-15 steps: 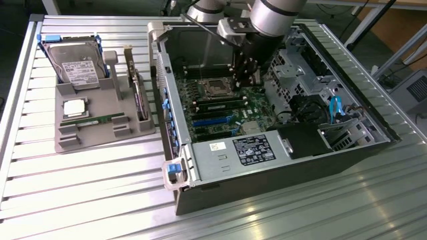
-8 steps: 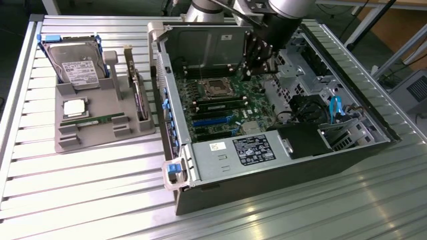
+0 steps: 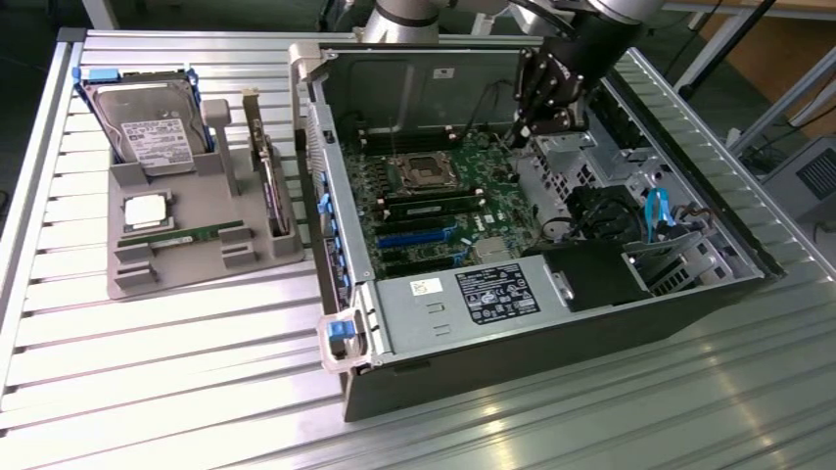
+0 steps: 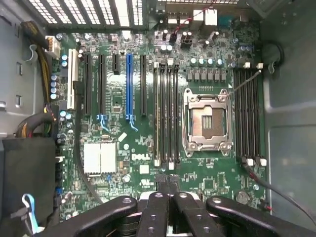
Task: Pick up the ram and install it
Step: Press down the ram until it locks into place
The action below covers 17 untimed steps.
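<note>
The ram [image 3: 196,236] is a thin green stick lying flat in the grey holder tray [image 3: 137,284], in front of the silver processor chip [image 3: 148,212], at the exterior view's left. My gripper [image 3: 534,127] hangs inside the open computer case [image 3: 549,323], over the far end of the motherboard [image 3: 438,211] and well away from the ram. In the wrist view my gripper [image 4: 168,183] has its black fingers pressed together with nothing between them. Below it lie the long black memory slots [image 4: 167,113] and the empty processor socket [image 4: 207,121].
A hard drive [image 3: 151,132] stands at the back of the tray and an expansion card [image 3: 268,186] stands on edge on its right side. The case walls, power supply [image 3: 490,294], drive cage and cables [image 3: 657,215] ring the motherboard. The slatted metal table [image 3: 170,392] lies in front.
</note>
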{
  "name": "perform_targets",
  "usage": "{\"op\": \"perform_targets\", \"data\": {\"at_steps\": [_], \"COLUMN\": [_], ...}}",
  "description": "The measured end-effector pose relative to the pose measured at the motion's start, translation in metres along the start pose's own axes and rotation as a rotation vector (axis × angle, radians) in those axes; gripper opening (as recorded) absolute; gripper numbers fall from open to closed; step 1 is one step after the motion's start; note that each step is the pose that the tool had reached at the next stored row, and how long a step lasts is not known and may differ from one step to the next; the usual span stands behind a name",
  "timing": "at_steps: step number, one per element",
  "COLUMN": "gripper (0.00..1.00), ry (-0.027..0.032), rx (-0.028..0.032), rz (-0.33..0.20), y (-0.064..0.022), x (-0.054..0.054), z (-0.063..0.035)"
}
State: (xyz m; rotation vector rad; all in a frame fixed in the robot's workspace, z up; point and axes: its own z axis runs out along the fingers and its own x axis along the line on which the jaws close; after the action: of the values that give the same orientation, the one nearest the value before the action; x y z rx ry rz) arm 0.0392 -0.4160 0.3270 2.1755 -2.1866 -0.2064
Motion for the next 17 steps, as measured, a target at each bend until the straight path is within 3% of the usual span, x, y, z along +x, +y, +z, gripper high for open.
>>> {"op": "perform_targets", "data": {"at_steps": [3,4,5,7,8,13,17], "gripper": [0.1,0.1,0.1,0.1,0.1,0.1,0.1], "ry": [-0.0002,-0.0002,0.0001,-0.0002,-0.0005,-0.0006,-0.0107], "rx": [-0.0012,0.0054,0.0163,0.0866,0.1018,0.1022,0.1115], "rz": [0.0,0.0,-0.001,-0.005,-0.006,0.0,0.162], "y": [-0.002,-0.0021,-0.0021,-0.0014,-0.0013,-0.0013,-0.0014], "x": [0.0,0.0,0.0,0.0,0.0001,0.0,0.0001], "z": [-0.0038,-0.0037,-0.0037,-0.0034,-0.0033,-0.0034,-0.0028]}}
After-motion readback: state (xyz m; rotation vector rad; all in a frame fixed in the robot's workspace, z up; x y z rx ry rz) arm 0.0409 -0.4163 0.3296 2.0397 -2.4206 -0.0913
